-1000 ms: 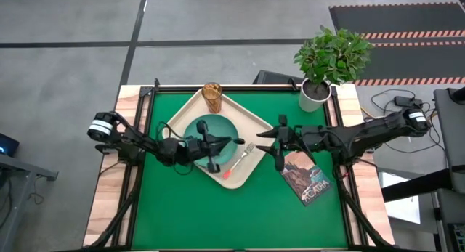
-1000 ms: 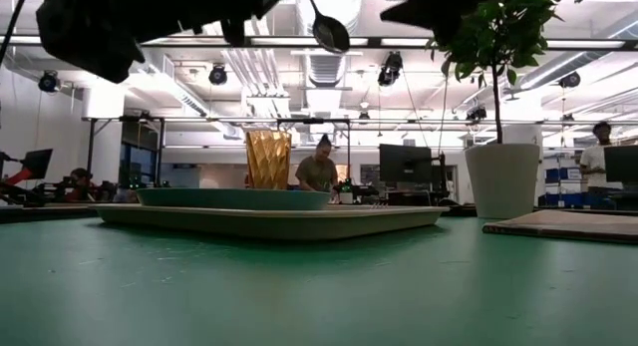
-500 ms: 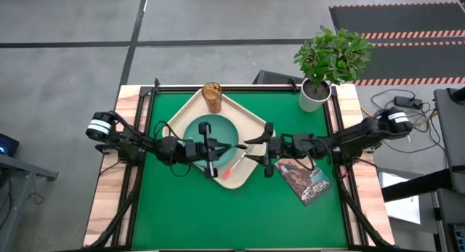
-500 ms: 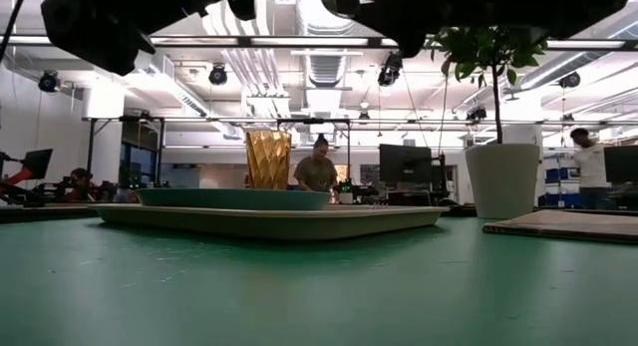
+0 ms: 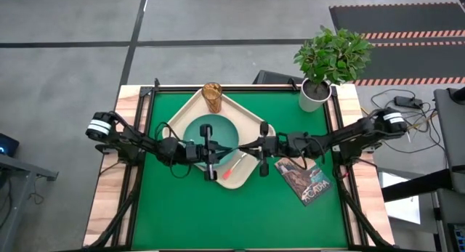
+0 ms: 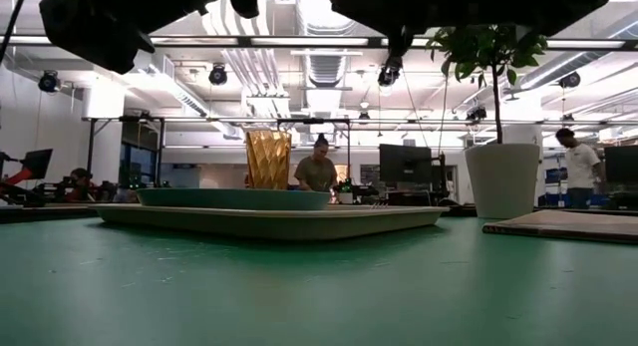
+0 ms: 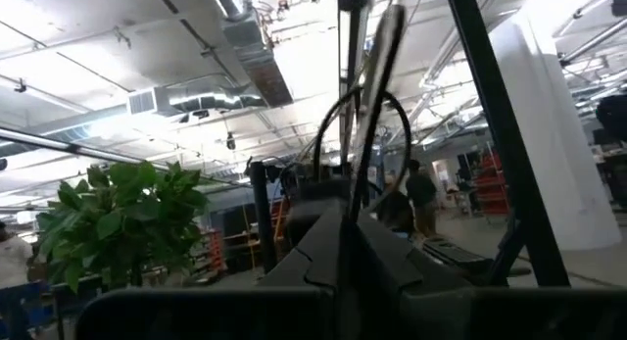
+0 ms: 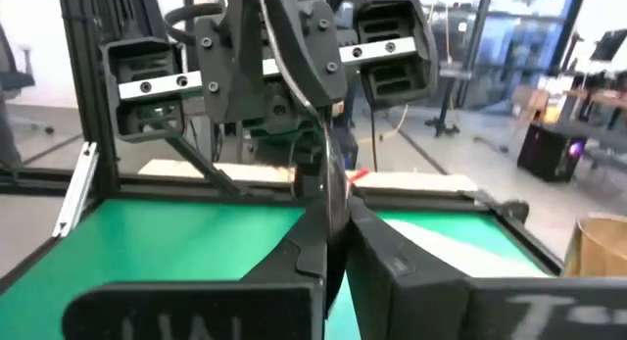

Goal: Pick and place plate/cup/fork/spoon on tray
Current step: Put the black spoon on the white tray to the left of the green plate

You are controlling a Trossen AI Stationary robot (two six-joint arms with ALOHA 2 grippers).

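Observation:
The cream tray lies on the green table with the teal plate, the amber cup and the red-handled fork on it. The dark spoon hangs in the air over the plate's right rim and spans the gap between both grippers. My left gripper is shut on one end of it. My right gripper faces the left one and is shut on the other end. In the low view both arms fill the top edge and hide the spoon. My left gripper pinches the spoon's thin handle between its two shut fingers. The fingers tilt upward, pointing toward the table's right, along the spoon. The spoon is lifted clear above the tray. My right gripper pinches the spoon's end that points toward it, between its shut fingers. It comes in level from the table's right. The fingers hide which part of that end they have. The handle runs on from the fingertips to the left gripper.
A white pot with a green plant stands at the far right corner. A picture-covered book lies right of the tray, under the right arm. Bare green table stretches along the near edge. People stand in the room behind.
My right gripper has moved toward the table's left, over the tray's right edge and up to the left gripper. It has shut on the free end of the spoon. The left gripper has kept its hold and the spoon has stayed above the plate, slanting with its left end higher.

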